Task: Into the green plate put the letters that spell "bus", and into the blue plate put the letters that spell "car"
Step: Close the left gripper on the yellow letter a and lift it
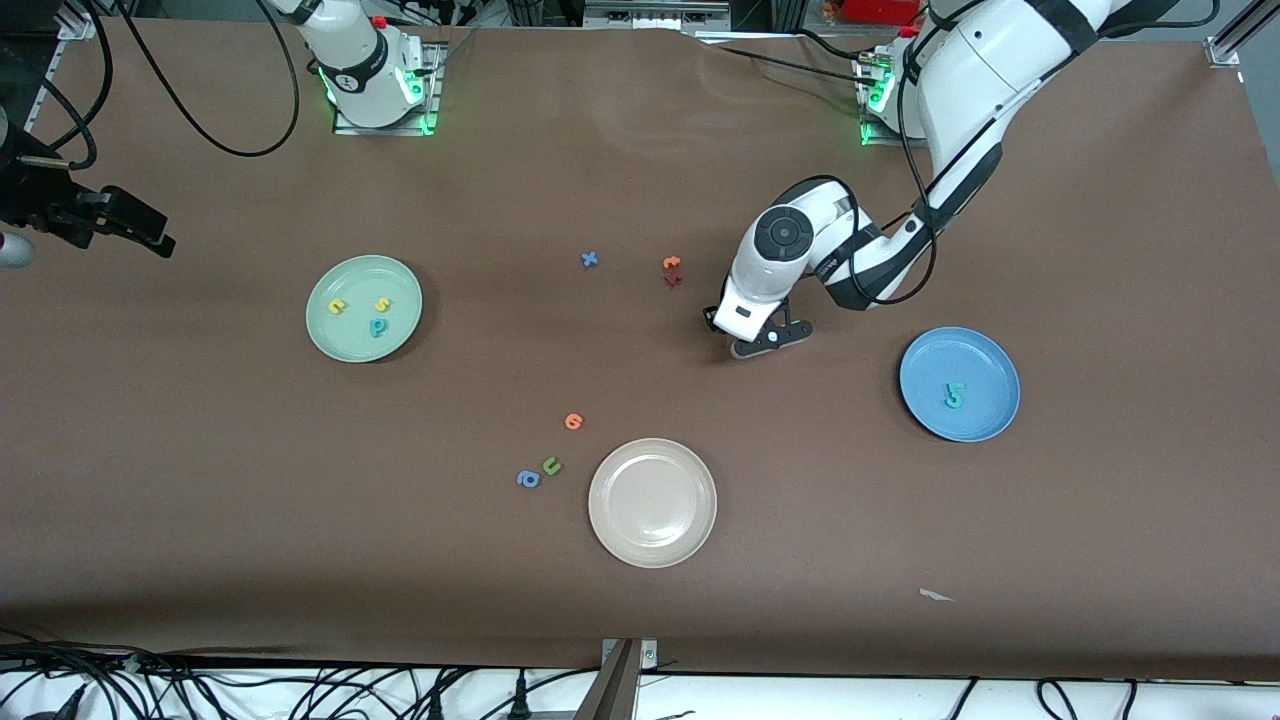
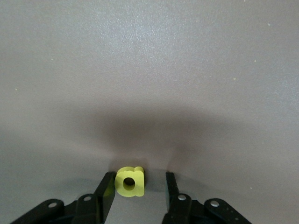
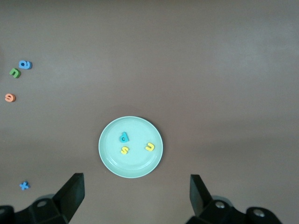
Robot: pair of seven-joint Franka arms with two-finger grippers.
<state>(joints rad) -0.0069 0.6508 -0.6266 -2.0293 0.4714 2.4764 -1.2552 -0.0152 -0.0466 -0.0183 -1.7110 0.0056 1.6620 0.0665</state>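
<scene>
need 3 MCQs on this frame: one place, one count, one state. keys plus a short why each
1. Where is the yellow rounded letter?
A. in a plate
B. on the table, between the left gripper's fingers
C. lifted in the air

2. How many letters lie in the green plate?
A. one
B. two
C. three

3. How do the right gripper's fingers stand?
A. open, holding nothing
B. shut on a letter
C. shut on a plate rim

Key:
1 B: the left wrist view shows it lying on the table with a finger on either side.
2 C: yellow u, yellow s, teal p.
3 A: the right wrist view shows them wide apart, nothing between.
</scene>
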